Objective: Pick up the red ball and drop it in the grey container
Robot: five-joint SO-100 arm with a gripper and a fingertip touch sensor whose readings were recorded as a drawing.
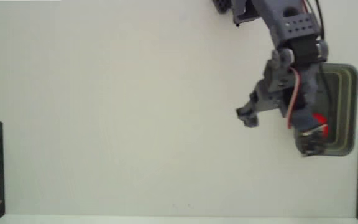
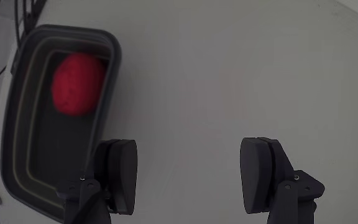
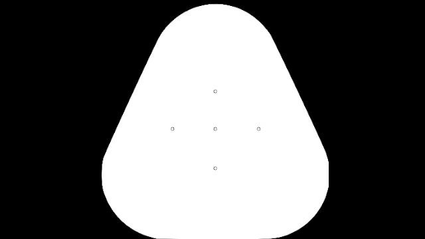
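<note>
The gripper [image 2: 188, 180] is wide open and holds nothing: in the wrist view its two dark fingers [image 2: 118, 174] stand far apart, with only bare white tabletop [image 2: 241, 68] between them. The red ball [image 2: 78, 83] lies inside the grey container [image 2: 110, 74], in the deep hollow near the end that is farther from the gripper. In this view the container is to the left of the gripper, and the left finger is just beside its long rim and partly in front of it. The ball touches neither finger.

In the fixed view the arm [image 1: 291, 37] reaches down from the upper edge and partly covers the container [image 1: 347, 106]. A small part of the ball [image 1: 319, 121] shows red under the arm, within the rim of the container.
</note>
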